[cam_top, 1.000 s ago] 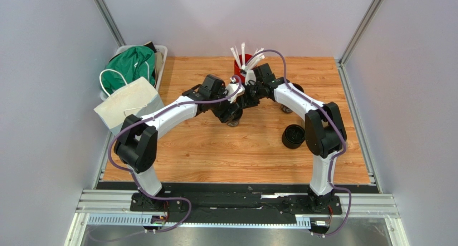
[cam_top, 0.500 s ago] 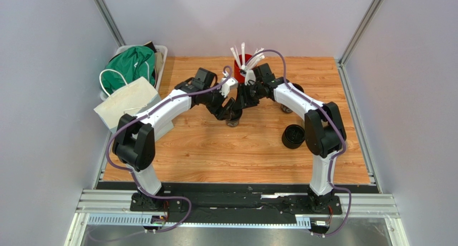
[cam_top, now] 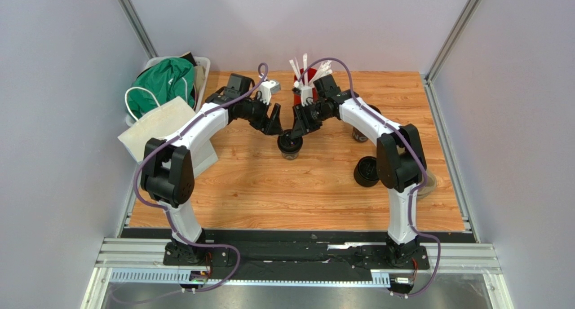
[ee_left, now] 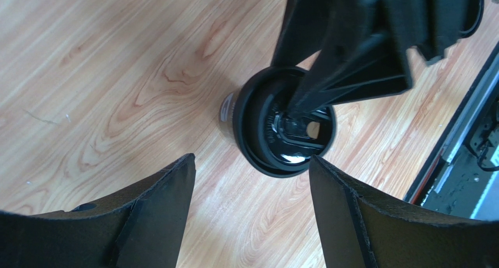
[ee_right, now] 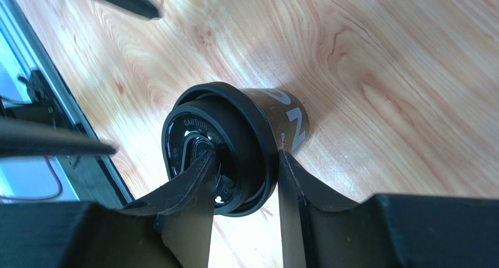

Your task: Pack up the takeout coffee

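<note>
A black takeout coffee cup (cam_top: 289, 143) with a black lid stands upright on the wooden table near its middle. It also shows in the left wrist view (ee_left: 263, 145) and the right wrist view (ee_right: 234, 139). My right gripper (cam_top: 295, 129) (ee_right: 246, 163) is shut on the rim of its lid, one finger inside the lid's recess and one outside. My left gripper (cam_top: 271, 118) (ee_left: 250, 166) is open and empty, up and to the left of this cup. A second black cup (cam_top: 368, 171) stands just left of the right arm's elbow. The brown carrier is partly hidden by the right arm.
The red cup of white straws (cam_top: 305, 75) stands at the back, just behind the right wrist. A white paper bag (cam_top: 165, 127) and a bin with a green bag (cam_top: 162, 85) are at the left edge. Another dark cup (cam_top: 360, 134) is partly hidden behind the right arm.
My left gripper has pulled back from the cup towards the back left and now stands open. The right gripper has stayed on the cup's lid.
</note>
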Robot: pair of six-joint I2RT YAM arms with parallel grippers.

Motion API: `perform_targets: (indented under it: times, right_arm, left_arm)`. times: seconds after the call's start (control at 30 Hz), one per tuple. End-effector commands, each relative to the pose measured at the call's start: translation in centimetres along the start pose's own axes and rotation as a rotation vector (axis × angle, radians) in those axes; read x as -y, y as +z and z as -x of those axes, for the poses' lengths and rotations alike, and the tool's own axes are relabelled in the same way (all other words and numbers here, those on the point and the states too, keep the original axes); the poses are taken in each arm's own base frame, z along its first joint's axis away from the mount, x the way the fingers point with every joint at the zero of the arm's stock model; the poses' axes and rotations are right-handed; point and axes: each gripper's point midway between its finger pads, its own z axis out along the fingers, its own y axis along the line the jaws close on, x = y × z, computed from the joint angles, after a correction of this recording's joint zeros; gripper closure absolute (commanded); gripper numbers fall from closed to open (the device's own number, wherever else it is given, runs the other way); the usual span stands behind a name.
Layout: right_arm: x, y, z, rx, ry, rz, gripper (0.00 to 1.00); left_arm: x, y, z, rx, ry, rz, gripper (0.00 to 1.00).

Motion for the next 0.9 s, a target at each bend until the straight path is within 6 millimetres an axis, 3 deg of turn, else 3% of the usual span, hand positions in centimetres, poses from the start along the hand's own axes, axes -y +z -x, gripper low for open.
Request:
perform_targets:
  times: [0.0,0.03,0.27,0.6,0.87]
  right_arm:
    - [3.1,1.7,-6.7,-0.273,-0.046,-0.042,0.68]
    - [2.9,1.5,-5.9,-0.261,-0.069,-0.018,0.68]
    - [1.7,1.3,-6.2,-0.314,-0.099,0.093,0.67]
    - [1.6,1.5,-5.4,-0.308,-0.099,0.109,0.66]
    - [1.5,1.4,-5.3,-0.305,-0.096,0.106,0.66]
  left_arm:
    - [-0.4,0.9,-0.2,0.009,-0.049,-0.065,0.21]
    - [-0.5,1.1,-0.4,0.005,-0.054,-0.067,0.21]
    - [-1.9,2.4,-0.5,-0.009,-0.062,-0.06,0.22]
    - [-3.5,4.0,-1.2,-0.036,-0.085,-0.038,0.23]
    - [-4.7,4.1,-2.5,-0.074,-0.093,0.018,0.25]
